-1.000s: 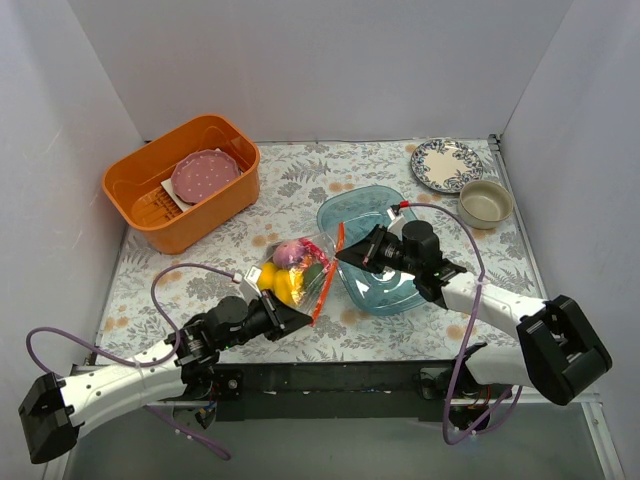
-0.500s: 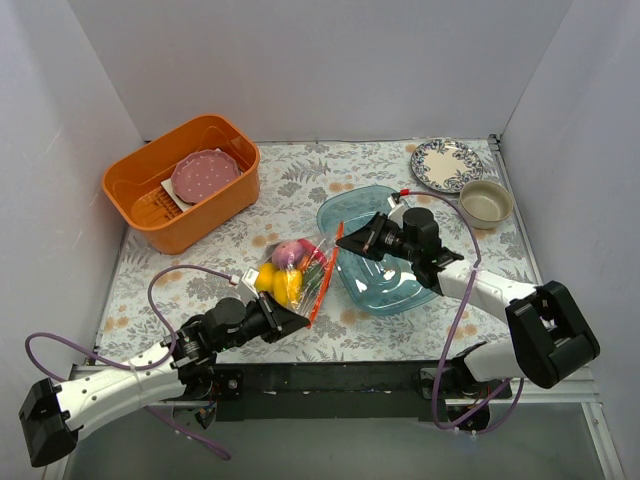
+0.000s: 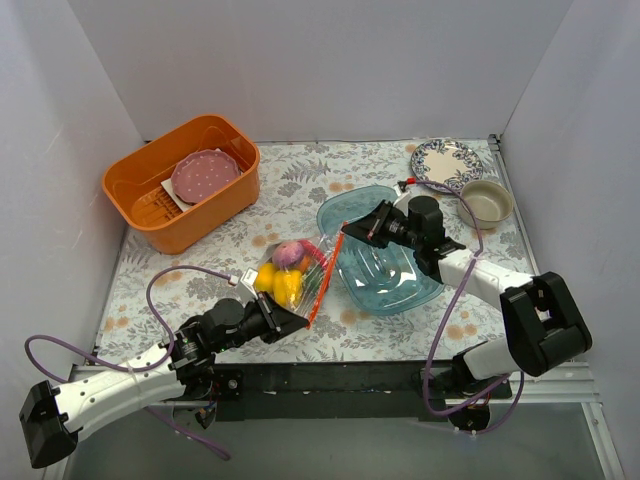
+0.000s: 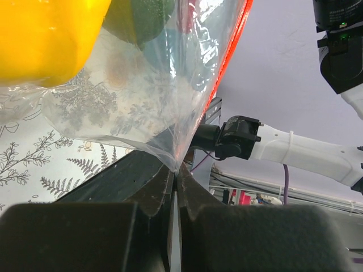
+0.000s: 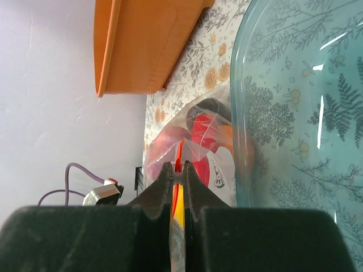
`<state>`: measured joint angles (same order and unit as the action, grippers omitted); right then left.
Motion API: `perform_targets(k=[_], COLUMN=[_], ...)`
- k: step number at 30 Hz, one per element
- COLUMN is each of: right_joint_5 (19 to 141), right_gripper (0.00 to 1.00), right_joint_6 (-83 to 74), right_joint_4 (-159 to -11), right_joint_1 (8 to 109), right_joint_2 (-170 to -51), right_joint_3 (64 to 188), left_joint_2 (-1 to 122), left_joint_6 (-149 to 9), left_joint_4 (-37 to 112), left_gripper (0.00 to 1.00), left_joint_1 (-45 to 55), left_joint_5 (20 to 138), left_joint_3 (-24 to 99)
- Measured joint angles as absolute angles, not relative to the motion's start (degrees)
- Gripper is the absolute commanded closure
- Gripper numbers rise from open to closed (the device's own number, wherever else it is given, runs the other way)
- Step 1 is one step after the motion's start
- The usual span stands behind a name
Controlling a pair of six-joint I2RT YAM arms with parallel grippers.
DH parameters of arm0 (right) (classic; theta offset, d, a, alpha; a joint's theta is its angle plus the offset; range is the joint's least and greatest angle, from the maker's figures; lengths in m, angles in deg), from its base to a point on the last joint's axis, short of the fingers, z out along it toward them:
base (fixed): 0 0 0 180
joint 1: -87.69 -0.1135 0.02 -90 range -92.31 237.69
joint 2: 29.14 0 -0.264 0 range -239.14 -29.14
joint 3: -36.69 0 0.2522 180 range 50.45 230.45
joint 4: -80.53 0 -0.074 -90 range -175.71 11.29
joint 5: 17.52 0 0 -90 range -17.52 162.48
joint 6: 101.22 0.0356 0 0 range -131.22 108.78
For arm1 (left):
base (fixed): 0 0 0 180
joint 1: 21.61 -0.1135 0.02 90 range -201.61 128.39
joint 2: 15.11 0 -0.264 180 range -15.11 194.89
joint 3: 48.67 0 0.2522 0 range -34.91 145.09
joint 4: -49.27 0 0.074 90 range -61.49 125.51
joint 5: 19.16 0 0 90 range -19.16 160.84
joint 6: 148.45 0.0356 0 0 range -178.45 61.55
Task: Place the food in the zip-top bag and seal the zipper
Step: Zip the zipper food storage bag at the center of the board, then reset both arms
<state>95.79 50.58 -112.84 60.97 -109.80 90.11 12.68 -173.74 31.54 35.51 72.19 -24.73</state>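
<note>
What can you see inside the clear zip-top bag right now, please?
Inside the zip-top bag are a yellow pepper, a purple onion, a green round piece and a red piece. Anything beneath these is covered by them and the crinkled plastic.

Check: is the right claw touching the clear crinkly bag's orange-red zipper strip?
Touching. Right wrist view: the right claw pinches the orange-red zipper strip between its fingertips.

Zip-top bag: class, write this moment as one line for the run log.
food: inside zip-top bag | left pincer: shut on bag's near corner | right pincer: shut on zipper, far end | seal: cannot tell
</note>
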Motion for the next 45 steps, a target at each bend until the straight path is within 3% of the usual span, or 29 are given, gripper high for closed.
perform_targets(k=[16,19,20,22,23,26,33,36,37,41,45], right_joint_5=[96.34,96.49,96.49,96.45,95.51,92.38,83.57,81.06,80.32,77.85,75.79], right_gripper=[0.89,0.81,0.70,0.63,0.51,0.33,0.33,0.31,0.31,0.25,0.21], right_joint_6=[49.86,49.16,48.49,47.57,46.36,42.78,34.19,31.37,30.41,26.96,23.98], right_joint_4=[-113.22,-112.69,-112.32,-111.40,-110.68,-107.14,-98.81,-95.27,-93.96,-87.31,-81.63], right_joint_1=[63.15,63.42,63.48,63.64,63.79,65.03,66.59,67.33,67.70,69.87,72.53], right_joint_2=[-112.07,-112.07,-112.07,-112.01,-112.01,-111.39,-103.04,-99.72,-98.91,-95.83,-91.24], right_joint_3=[91.31,91.38,91.51,91.90,92.40,95.33,98.59,98.59,98.59,98.42,96.80], left_joint_2=[12.68,12.68,12.68,12.70,12.68,12.86,14.13,15.00,15.44,17.05,17.56], left_joint_6=[-173.74,-173.74,-173.74,-173.71,-173.69,-173.65,-173.56,-173.58,-173.36,-173.32,-172.88], left_joint_4=[31.17,31.17,31.17,31.17,30.84,29.88,29.46,29.03,28.63,25.31,20.66], left_gripper=[1.00,1.00,1.00,1.00,1.00,1.00,1.00,0.56,0.27,0.02,0.02], left_joint_1=[35.51,35.51,35.51,35.51,35.55,35.71,35.88,35.88,35.88,35.88,35.88], left_joint_5=[72.14,72.01,71.95,71.75,71.92,72.32,72.82,72.91,72.93,72.38,69.69], left_joint_3=[-24.75,-24.75,-24.75,-24.75,-24.73,-24.73,-24.67,-24.19,-23.68,-19.53,-13.45])
